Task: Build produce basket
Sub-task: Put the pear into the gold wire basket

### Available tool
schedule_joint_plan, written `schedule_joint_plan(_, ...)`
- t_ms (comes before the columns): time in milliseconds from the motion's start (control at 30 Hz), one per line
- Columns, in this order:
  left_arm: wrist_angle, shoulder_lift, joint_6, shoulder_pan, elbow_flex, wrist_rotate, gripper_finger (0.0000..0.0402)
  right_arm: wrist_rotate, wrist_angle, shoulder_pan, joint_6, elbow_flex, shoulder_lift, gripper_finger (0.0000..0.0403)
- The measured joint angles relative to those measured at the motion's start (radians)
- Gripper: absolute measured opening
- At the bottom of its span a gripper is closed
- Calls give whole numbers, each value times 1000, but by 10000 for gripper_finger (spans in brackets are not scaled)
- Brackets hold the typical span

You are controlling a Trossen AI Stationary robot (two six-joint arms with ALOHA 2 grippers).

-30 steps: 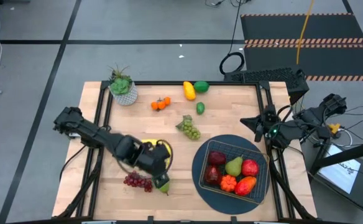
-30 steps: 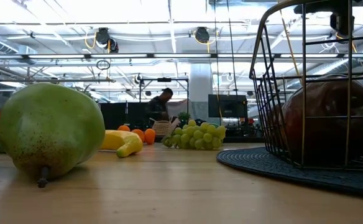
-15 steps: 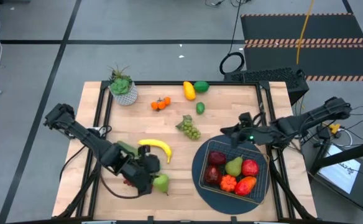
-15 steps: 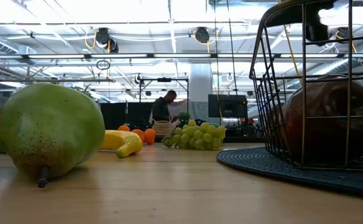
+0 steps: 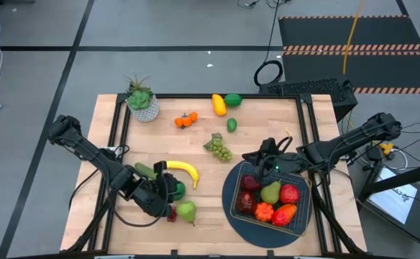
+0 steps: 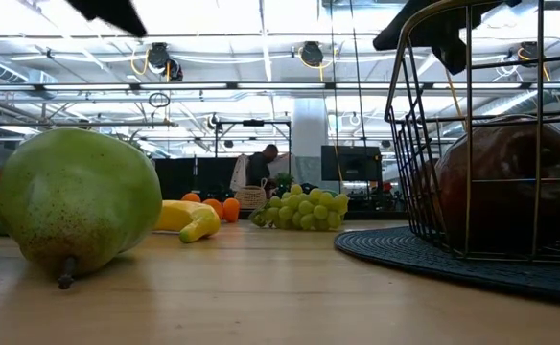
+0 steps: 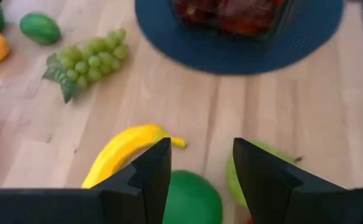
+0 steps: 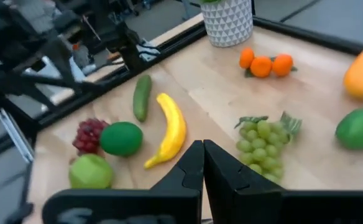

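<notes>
The dark wire basket [image 5: 234,193] stands on a round blue mat [image 5: 296,234] with red, green and orange produce inside. A banana [image 5: 182,170], a cucumber [image 5: 144,170], a round green fruit [image 5: 175,191], a pear [image 5: 187,211] and purple grapes [image 5: 170,214] lie on the wood at front left. My left gripper [image 5: 164,198] hovers open beside them. In its wrist view the green fruit [image 7: 191,199] shows low between the fingers. My right gripper [image 5: 252,155] is shut, above the basket's far left corner.
Green grapes [image 5: 218,149] lie mid-table. Small oranges [image 5: 185,119], a yellow fruit [image 5: 218,105] and two green fruits [image 5: 233,100] lie along the far side. A potted plant [image 5: 142,101] stands at the far left corner. A person stands in the room beyond [image 6: 257,171].
My right gripper has swung from the table's right edge toward the left and a little down, ending over the basket's far left corner. My left gripper has drawn back toward the near left and rolled, uncovering the banana and the round green fruit.
</notes>
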Motion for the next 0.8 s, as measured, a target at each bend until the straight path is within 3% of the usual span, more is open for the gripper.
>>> schedule_joint_plan(167, 61, 4, 19, 11, -62, -4, 175, 2, 45, -18, -185, 0, -37, 2)
schedule_joint_plan(300, 123, 5, 24, 13, -103, -31, 175, 3, 37, -30, -245, 0, -78, 2)
schedule_joint_plan(567, 393, 4, 105, -31, -194, -54, 175, 8, 121, -11, -204, 1, -68, 2)
schedule_joint_plan(800, 442, 5, 128, -69, -205, -102, 175, 6, 191, -5, -145, 2, -16, 2)
